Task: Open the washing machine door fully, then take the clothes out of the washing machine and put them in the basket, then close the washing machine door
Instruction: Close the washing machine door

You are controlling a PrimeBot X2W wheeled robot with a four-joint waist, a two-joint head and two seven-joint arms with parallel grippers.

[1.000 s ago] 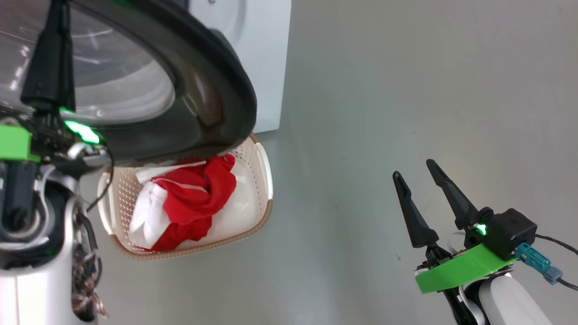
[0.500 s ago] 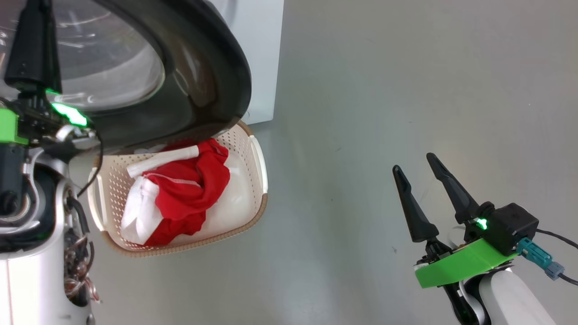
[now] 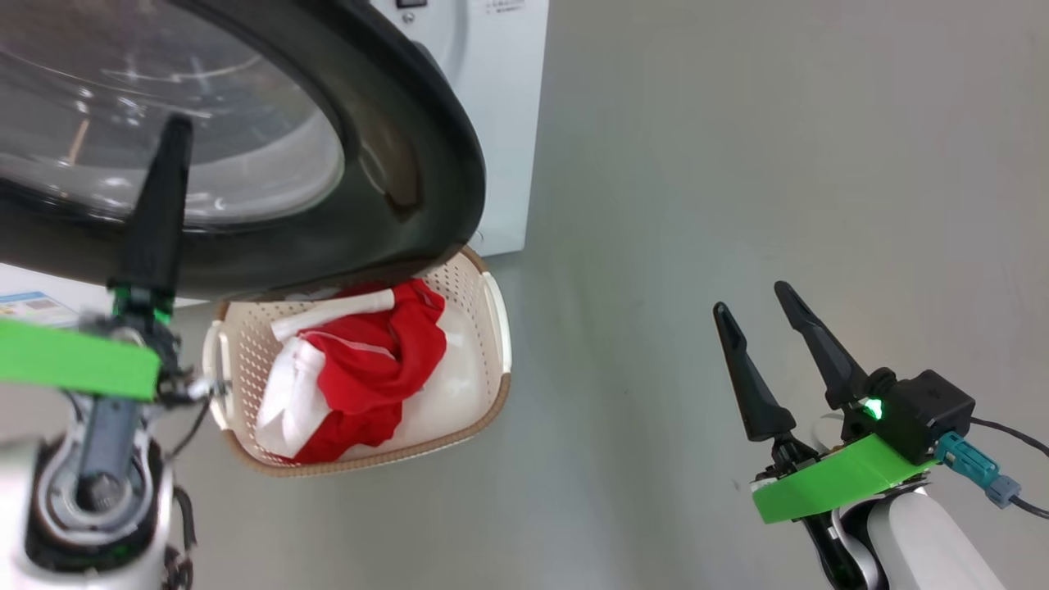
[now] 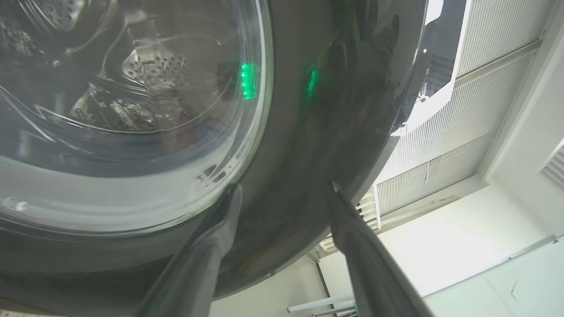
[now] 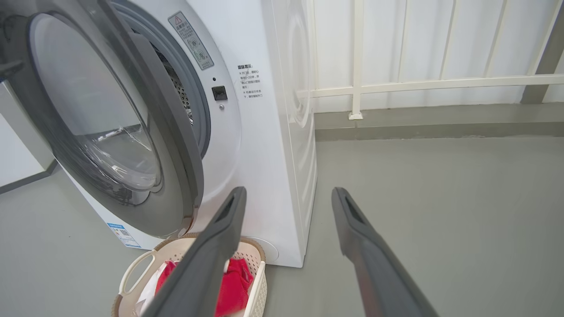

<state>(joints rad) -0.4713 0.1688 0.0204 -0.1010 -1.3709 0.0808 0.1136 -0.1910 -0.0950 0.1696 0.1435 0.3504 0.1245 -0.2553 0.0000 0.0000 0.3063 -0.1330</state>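
**Gloss, Glass and Soft Cloth**

The washing machine door [image 3: 426, 164] had a glossy black rim around clear, reflective glass. The washing machine [image 5: 273, 154] was smooth white, and its drum [image 4: 154, 70] was perforated metal. The basket [image 3: 471, 303] was perforated cream plastic with a brown woven-look rim. The clothes [image 3: 385, 360] were soft red and white cloth. The floor [image 3: 737, 164] was matt grey.

The right gripper [image 3: 751, 305] has two long, tapering black fingers [image 3: 750, 385] on a green plate [image 3: 836, 487], beside a black box [image 3: 930, 414] with a green light [image 3: 874, 412] and a teal plug [image 3: 971, 471] trailing a dark cable [image 3: 1016, 441]. Its forearm [image 3: 926, 541] is white. The left gripper [image 4: 285, 188] has a similar green bracket [image 3: 74, 359] above a grey round joint [image 3: 102, 483].
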